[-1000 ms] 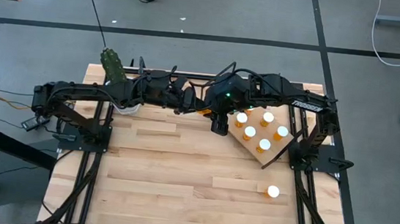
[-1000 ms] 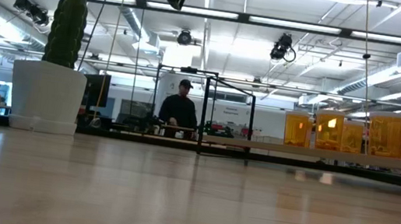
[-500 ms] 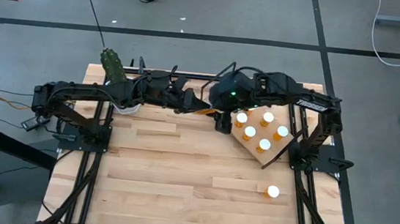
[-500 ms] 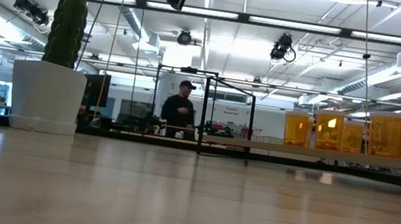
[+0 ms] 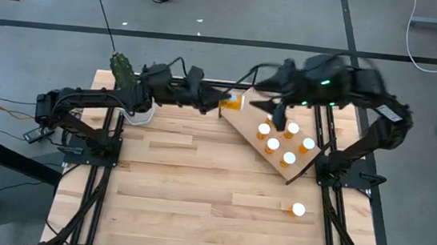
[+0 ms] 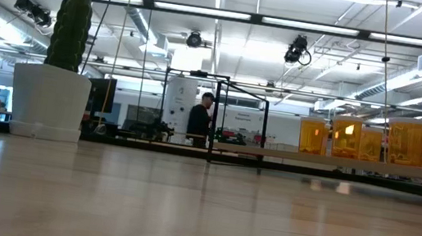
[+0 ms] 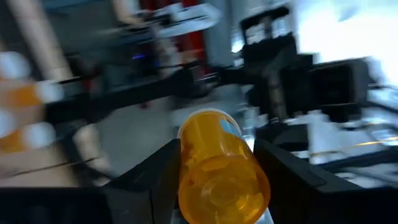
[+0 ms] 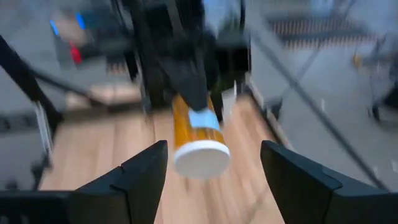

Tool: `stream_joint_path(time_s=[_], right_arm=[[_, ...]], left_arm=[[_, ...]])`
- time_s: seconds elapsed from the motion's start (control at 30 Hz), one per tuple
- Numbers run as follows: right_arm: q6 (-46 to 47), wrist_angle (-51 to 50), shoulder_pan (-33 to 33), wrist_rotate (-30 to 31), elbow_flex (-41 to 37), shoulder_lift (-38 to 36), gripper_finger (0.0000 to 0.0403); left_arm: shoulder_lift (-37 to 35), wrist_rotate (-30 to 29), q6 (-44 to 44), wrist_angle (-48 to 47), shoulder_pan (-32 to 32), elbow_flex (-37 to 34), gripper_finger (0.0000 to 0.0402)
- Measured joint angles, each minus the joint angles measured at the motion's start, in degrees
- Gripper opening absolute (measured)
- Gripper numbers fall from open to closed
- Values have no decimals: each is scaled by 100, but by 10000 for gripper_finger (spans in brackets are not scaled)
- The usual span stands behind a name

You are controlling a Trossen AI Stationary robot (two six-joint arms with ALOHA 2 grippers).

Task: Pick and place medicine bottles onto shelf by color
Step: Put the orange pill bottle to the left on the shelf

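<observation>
My left gripper [image 5: 222,103] reaches in from the table's left and is shut on an orange medicine bottle [image 5: 233,102] with a white cap [image 8: 200,158], high over the shelf's far left corner. The shelf [image 5: 244,123], a tilted wooden board, carries several white-capped bottles [image 5: 272,145] standing upright. One more bottle [image 5: 298,210] stands on the table near the right front. My right gripper [image 8: 214,186] hangs open, raised and drawn back to the right of the held bottle [image 7: 217,171], with nothing between its fingers. My left gripper pinches the bottle's round body [image 7: 186,177] between its two fingers [image 7: 155,183]. The fingers come in about level from the table's left and lie along the bottle. The bottle's base faces the wrist, its capped end points away to the right, and it is lifted clear.
A cactus in a white pot [image 6: 48,99] stands at the table's far left, beside my left arm. The shelf's black wire frame [image 5: 300,172] stands at the right. Bare slatted tabletop [image 5: 196,193] fills the near half. A person [image 6: 202,121] stands far off in the room.
My right gripper has pulled away from the bottle, rising and going back toward the table's far right. My left gripper, still shut on the bottle, has risen a little toward the far edge and tipped its fingers upward. The bottles on the shelf have stayed put.
</observation>
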Motion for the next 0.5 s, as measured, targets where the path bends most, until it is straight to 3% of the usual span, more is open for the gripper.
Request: stream_joint_path(time_s=[0.2,0.33,0.5], right_arm=[[-510,1375,4,-4,4,-307,266],[-790,1751,4,-160,4,-206,271],[-752,1784,0,-297,-6,151,305]], left_arm=[[-3,8,-630,1260,107,0,200],[-3,-30,-906,1812,108,0,204],[-5,-100,-946,1920,109,0,198]])
